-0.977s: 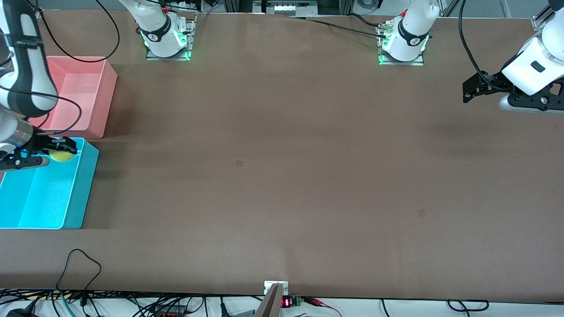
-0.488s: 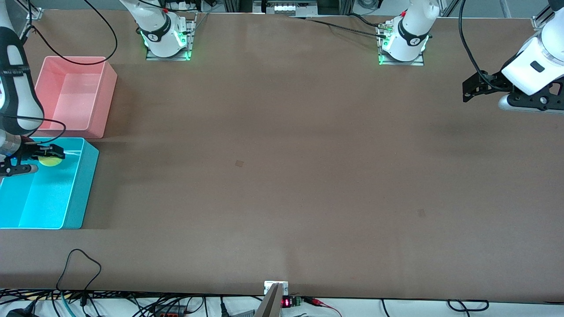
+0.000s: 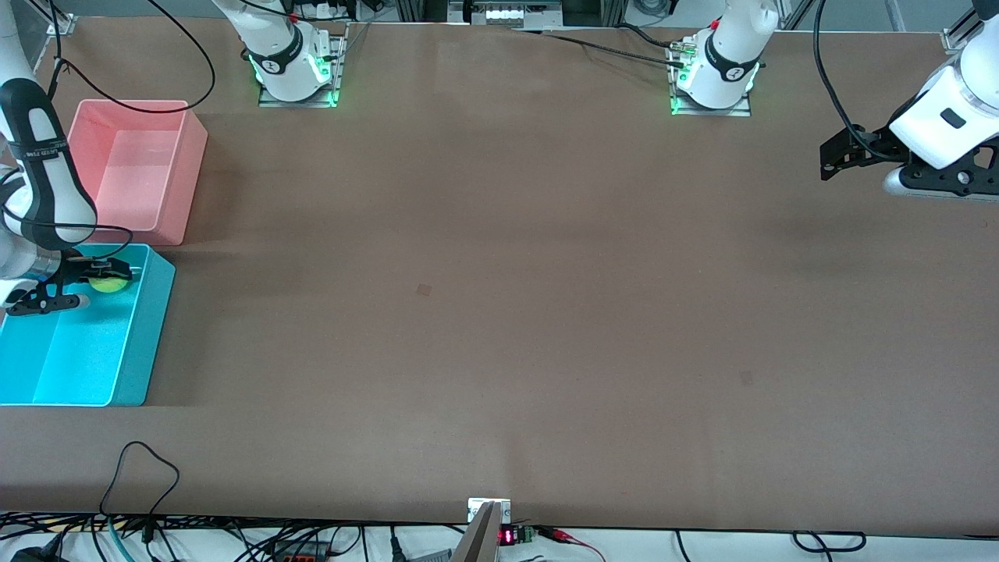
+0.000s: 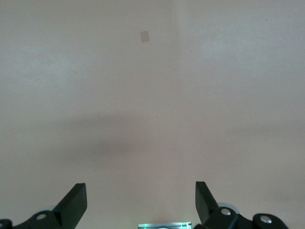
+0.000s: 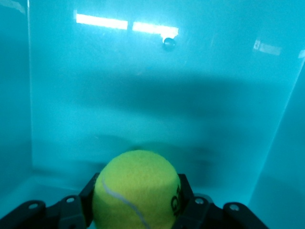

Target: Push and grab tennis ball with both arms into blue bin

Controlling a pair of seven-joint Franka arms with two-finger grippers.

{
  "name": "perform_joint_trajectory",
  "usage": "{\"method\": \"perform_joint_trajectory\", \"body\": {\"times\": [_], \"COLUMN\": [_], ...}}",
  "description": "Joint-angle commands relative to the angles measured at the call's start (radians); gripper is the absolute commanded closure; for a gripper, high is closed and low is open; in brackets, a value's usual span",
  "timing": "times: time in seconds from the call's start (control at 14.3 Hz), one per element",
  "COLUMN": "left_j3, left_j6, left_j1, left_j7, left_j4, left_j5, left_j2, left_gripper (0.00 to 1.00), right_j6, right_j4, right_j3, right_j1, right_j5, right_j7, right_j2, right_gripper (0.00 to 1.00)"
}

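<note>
The yellow-green tennis ball (image 3: pixel 106 283) sits between the fingers of my right gripper (image 3: pixel 104 275), which is shut on it inside the blue bin (image 3: pixel 144 343), near the bin's end that faces the pink tub. In the right wrist view the ball (image 5: pixel 137 190) fills the space between the black fingers (image 5: pixel 88 192), with the bin's cyan floor and walls (image 5: pixel 152 95) beneath it. My left gripper (image 3: pixel 833 158) is open and empty over the bare table at the left arm's end; its fingertips (image 4: pixel 76 200) stand wide apart in the left wrist view.
A pink tub (image 3: pixel 168 168) stands right beside the blue bin, farther from the front camera. Black cables (image 3: pixel 148 468) loop on the table near the front edge. Small tape marks (image 3: pixel 424 289) lie on the brown table.
My right gripper with the ball moved sideways and down into the blue bin, staying shut on the ball. The left arm has not moved.
</note>
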Motion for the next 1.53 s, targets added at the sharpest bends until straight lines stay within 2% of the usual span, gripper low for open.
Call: {"method": "perform_joint_trajectory", "body": {"times": [0.0,0.07,0.14,0.21,0.49,0.63,0.77,0.98,1.12,1.33,1.47], "left_j3": [0.002,0.004,0.002,0.002,-0.003,-0.003,-0.004,-0.004,-0.004,-0.004,-0.004], "left_j6": [-0.026,-0.025,-0.026,-0.026,-0.026,-0.026,-0.026,-0.025,-0.025,-0.025,-0.025], "left_j1": [-0.001,-0.001,-0.001,-0.001,-0.007,-0.007,-0.004,-0.004,-0.004,-0.002,-0.002], "left_j7": [0.007,0.007,0.007,0.007,0.006,0.006,0.006,0.006,0.007,0.007,0.007], "left_j4": [0.023,0.023,0.023,0.023,0.025,0.025,0.025,0.025,0.025,0.025,0.025], "left_j5": [-0.006,-0.006,-0.006,-0.008,-0.005,-0.005,-0.008,-0.008,-0.007,-0.008,-0.008], "left_j2": [0.005,0.005,0.005,0.004,0.004,0.005,0.004,0.004,0.005,0.005,0.005], "left_gripper": [0.00,0.00,0.00,0.00,0.00,0.00,0.00,0.00,0.00,0.00,0.00], "right_j6": [-0.004,0.002,0.004,0.004,0.002,-0.002,-0.041,-0.186,-0.322,-0.591,-0.680], "right_j4": [0.019,0.019,0.019,0.019,0.023,0.023,0.023,0.046,0.109,0.253,0.302], "right_j3": [0.018,0.018,0.018,0.018,0.027,0.030,0.071,0.101,0.096,0.093,0.037], "right_j1": [-0.018,-0.018,-0.018,-0.018,-0.008,-0.001,0.001,0.037,0.134,0.241,0.367], "right_j5": [-0.015,-0.012,-0.012,-0.009,-0.005,-0.004,-0.001,0.092,0.097,0.103,0.103], "right_j7": [0.006,0.006,0.006,0.006,0.011,0.043,0.044,0.044,0.052,0.174,0.234], "right_j2": [0.013,0.013,0.013,0.011,-0.036,-0.094,-0.179,-0.323,-0.403,-0.452,-0.502], "right_gripper": [0.27,0.10,0.03,0.00,0.00,0.00,0.00,0.00,0.00,0.00,0.00]}}
